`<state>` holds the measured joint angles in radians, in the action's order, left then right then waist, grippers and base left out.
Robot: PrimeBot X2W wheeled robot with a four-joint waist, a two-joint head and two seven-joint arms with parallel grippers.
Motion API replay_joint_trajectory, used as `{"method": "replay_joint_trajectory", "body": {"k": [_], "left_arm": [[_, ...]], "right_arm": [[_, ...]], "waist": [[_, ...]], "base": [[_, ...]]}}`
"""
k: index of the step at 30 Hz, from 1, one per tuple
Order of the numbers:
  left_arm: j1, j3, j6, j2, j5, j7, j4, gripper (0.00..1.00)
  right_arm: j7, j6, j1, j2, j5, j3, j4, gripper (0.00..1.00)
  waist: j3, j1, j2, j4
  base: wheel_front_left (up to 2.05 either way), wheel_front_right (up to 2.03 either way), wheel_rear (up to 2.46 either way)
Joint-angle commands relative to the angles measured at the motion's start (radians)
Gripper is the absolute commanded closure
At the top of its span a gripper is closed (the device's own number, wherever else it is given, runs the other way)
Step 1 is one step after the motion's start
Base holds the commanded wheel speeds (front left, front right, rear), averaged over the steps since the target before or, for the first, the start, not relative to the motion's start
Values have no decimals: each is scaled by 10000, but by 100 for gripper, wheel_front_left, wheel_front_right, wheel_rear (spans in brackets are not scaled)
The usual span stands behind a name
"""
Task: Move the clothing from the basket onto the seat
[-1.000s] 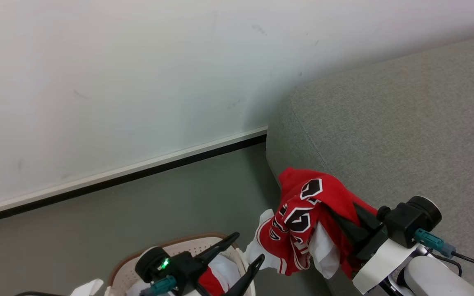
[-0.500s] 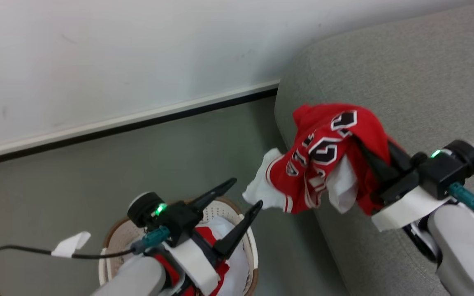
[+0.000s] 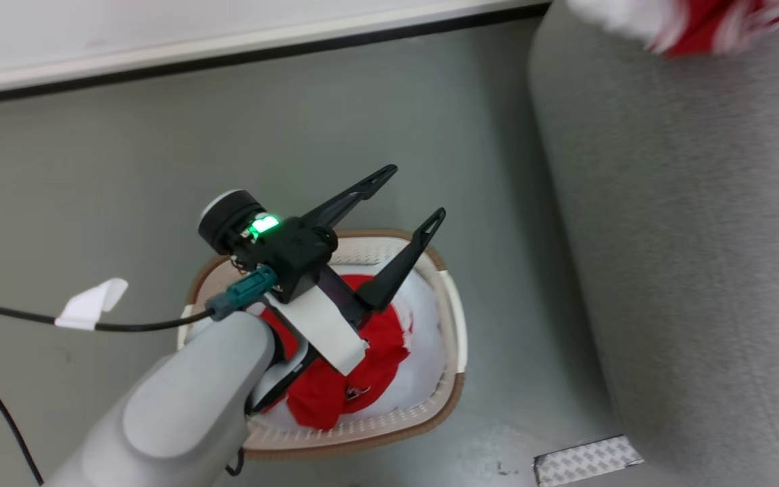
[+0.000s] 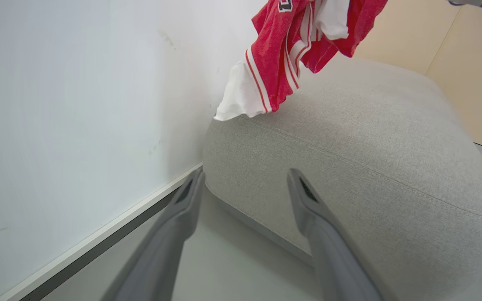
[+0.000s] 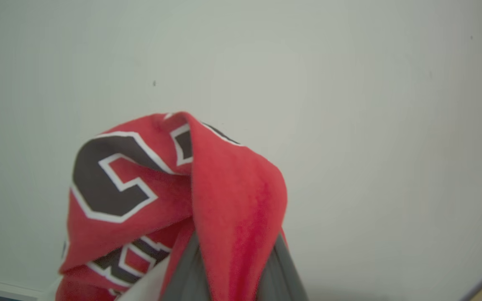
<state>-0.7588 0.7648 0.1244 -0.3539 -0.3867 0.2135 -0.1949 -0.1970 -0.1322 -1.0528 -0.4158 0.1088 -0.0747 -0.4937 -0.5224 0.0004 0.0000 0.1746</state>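
Clothing (image 5: 232, 200) of thin red fabric bunches between right fingers (image 5: 186, 278).

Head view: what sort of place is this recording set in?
Probably a living-room corner, or a mock-up of one: a large grey fabric sofa beside a plain white wall with skirting, and a laundry basket of red clothing on a smooth grey floor.

jersey (image 3: 697, 24): blurred, cut off by top edge in head view
right gripper (image 5: 233, 255): fingertips buried under jersey
basket (image 3: 455, 318): left side hidden behind left arm (image 3: 180, 406)
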Motion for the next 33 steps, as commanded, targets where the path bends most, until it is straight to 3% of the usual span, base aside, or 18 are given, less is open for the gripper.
{"method": "replay_joint_trajectory", "body": {"k": [1, 9, 14, 15, 17, 18, 19, 24, 33], "left_arm": [[-117, 59, 56, 50, -42, 134, -99, 0], [-156, 374, 53, 230, -200, 419, -484, 0], [-145, 384, 60, 357, -268, 494, -611, 0], [-119, 386, 57, 381, -273, 506, -642, 0], [-42, 399, 48, 429, -310, 519, -703, 0], [13, 388, 46, 424, -339, 507, -744, 0], [75, 369, 47, 409, -373, 503, -774, 0], [517, 142, 50, 348, -430, 507, -792, 0], [1965, -652, -89, 251, -534, 509, -892, 0]], "right_arm": [[200, 28, -497, -236, -317, 491, -342, 100], [1386, 28, -1336, -757, -2428, 3635, -1872, 100], [1411, 28, -436, -75, -4231, 6145, -2386, 100], [1378, 28, -284, 54, -4541, 6634, -2410, 89], [1275, 28, 25, 439, -5112, 7387, -2532, 53], [1218, 28, 145, 677, -5364, 7657, -2650, 5], [1115, 28, 220, 846, -5593, 7896, -2699, 0], [488, 28, 273, 1492, -6124, 8261, -3373, 0], [-619, 29, 1387, 2262, -5990, 7138, -4476, 0]], "waist": [[-602, -4, 0, -642], [-926, -4, 0, -1293], [-993, -4, 0, -1450], [-974, -4, 0, -1471], [-888, -4, 0, -1504], [-831, -4, 0, -1505], [-761, -4, 0, -1493], [-250, -4, 0, -1323], [1286, -4, 0, -811]], "base": [[0, 0, 0], [0, 0, 0], [0, 0, 0], [0, 0, 0], [0, 0, 0], [0, 0, 0], [0, 0, 0], [0, 0, 0], [0, 0, 0]]}}
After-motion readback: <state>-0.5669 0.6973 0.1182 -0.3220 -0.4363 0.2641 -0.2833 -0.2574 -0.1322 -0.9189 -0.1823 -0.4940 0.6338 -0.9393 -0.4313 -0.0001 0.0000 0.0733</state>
